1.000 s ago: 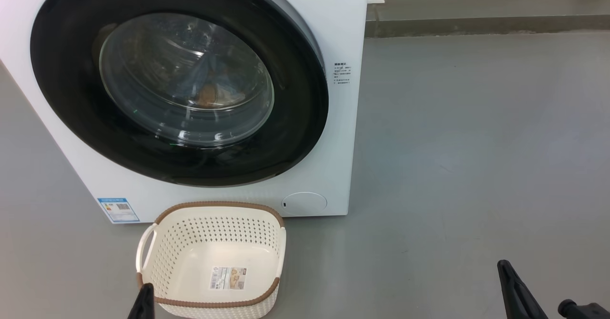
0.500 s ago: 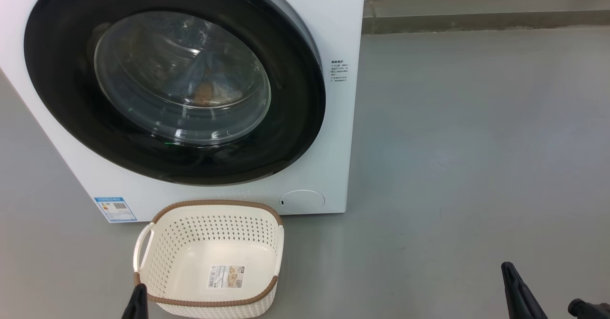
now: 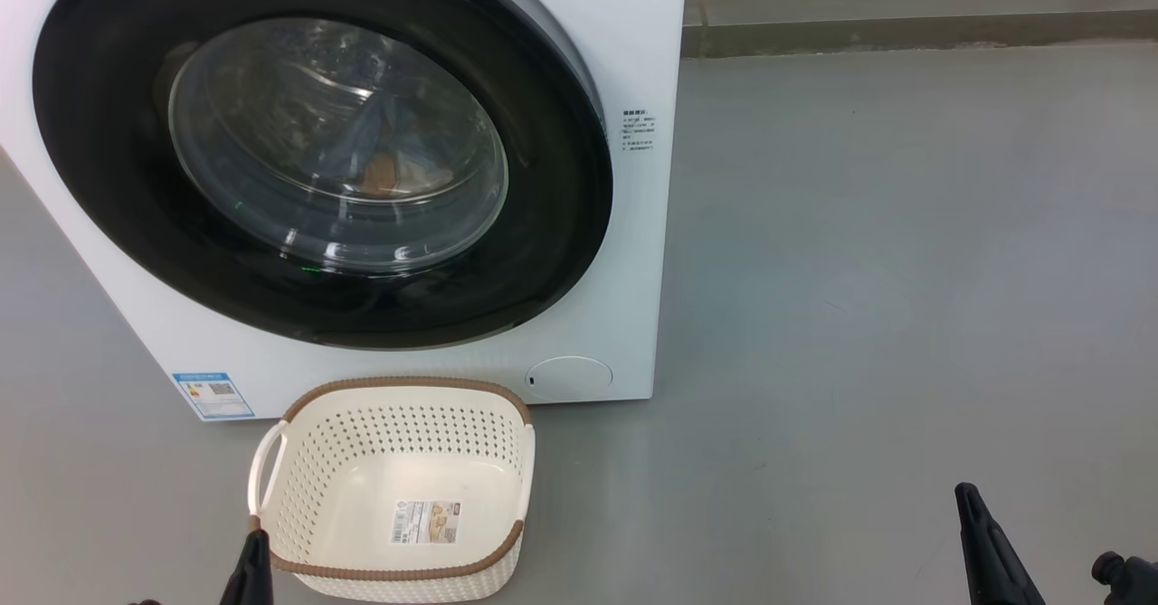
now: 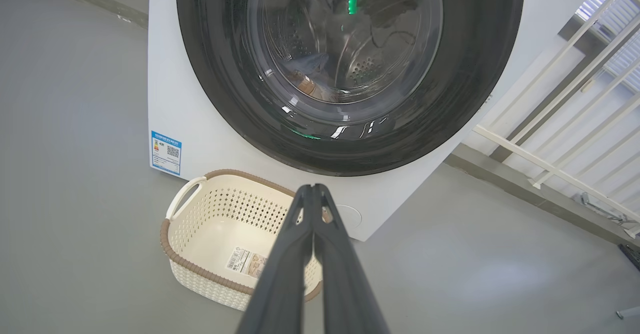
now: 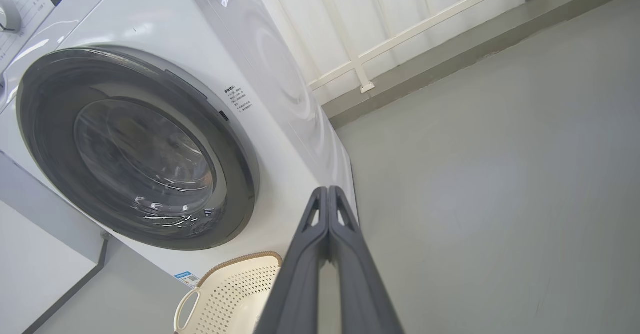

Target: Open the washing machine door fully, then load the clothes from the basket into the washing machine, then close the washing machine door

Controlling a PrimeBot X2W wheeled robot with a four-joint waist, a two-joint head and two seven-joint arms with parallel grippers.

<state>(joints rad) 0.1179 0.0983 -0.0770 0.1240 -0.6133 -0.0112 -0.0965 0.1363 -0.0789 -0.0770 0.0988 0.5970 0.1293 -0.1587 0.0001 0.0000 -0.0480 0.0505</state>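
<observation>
The white washing machine (image 3: 633, 252) stands with its black-rimmed round door (image 3: 543, 252) closed flat against the front. Through the glass window, blue and orange-brown clothes (image 3: 384, 164) lie inside the drum; they also show in the left wrist view (image 4: 305, 80). The cream basket (image 3: 398, 487) sits on the floor just below the door, holding nothing but its label sticker. My left gripper (image 3: 253, 551) is shut at the basket's near left corner. My right gripper (image 3: 970, 501) is shut over bare floor at the lower right. Both wrist views show shut gripper tips (image 4: 312, 188) (image 5: 327, 189).
Grey floor (image 3: 905, 270) stretches wide to the right of the washer. A low kerb (image 3: 905, 31) and white railing (image 5: 425, 19) run behind it. A blue energy sticker (image 3: 213, 394) and a round service flap (image 3: 570, 377) sit low on the washer front.
The whole head view has shifted a little, so the camera moved. The door, basket and clothes hold their places. Both grippers stay shut near the bottom edge.
</observation>
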